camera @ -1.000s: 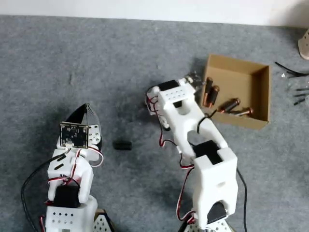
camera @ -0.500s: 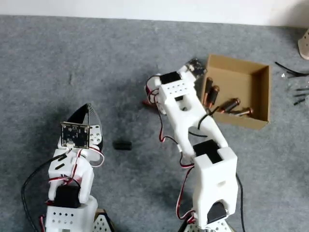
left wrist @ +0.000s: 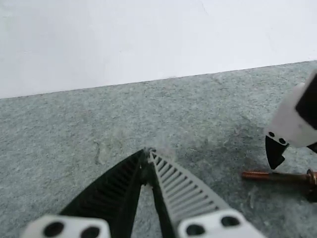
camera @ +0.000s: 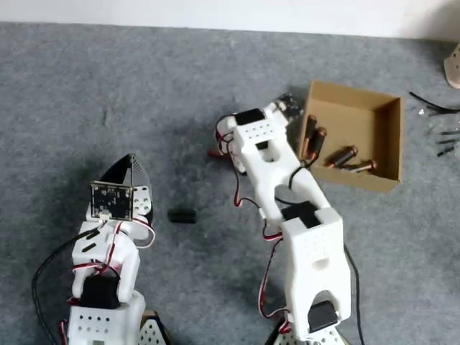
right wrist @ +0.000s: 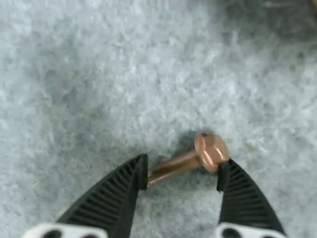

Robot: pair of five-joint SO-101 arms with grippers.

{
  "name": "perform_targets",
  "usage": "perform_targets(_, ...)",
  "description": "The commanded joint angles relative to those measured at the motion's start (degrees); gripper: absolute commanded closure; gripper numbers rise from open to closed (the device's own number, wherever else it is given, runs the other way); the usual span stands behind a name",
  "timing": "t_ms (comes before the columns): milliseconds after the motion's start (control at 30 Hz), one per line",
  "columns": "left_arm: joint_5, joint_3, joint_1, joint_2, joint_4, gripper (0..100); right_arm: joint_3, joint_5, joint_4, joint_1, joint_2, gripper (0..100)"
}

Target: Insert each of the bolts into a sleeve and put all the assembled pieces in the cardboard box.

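grey carpet (camera: 108,86) right across the table, a white wall (left wrist: 148,34) behind it, and here we go. the right gripper (right wrist: 182,173) is down low over the carpet, black fingers (right wrist: 111,196) spread wide. a copper bolt (right wrist: 190,159) lies flat between them, slanted across the gap, with its hex head against the inside of one fingertip and its thread end at the tip of the other. whether either tip is actually pressing on it, can't tell.

from the left wrist view, that bolt (left wrist: 270,175) sits on the carpet just under one dark fingertip (left wrist: 274,151) of the other arm.

over to the left gripper (left wrist: 147,154): fingers closed together, tips meeting in a point, carpet stretching out ahead of them to the wall. from above, the left gripper (camera: 131,171) points up the table. a small black sleeve (camera: 182,215) lies on the carpet beside the base of its fingers, on the side toward the right arm and not touching them.

and the cardboard box (camera: 397,136) stands off to the outer side of the right arm's fingers, away from the left arm. four assembled pieces (camera: 343,156) lie in it: two side by side by the wall nearest those fingers, and two more toward the near wall.
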Motion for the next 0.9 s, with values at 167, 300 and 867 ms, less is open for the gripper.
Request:
perform_targets(167,-0.4,1.1,0.8,0.3,-1.3,99,-2.0,1.0,2.6,2.2,0.5,95.2)
perform_targets(300,-0.4,1.1,0.8,0.3,-1.3,99,-2.1,5.0,7.0,3.3,0.5,99.5)
perform_targets(867,-0.4,1.1,0.8,0.3,-1.3,99,-8.6,16.5,19.9,5.9,-5.1,99.5)
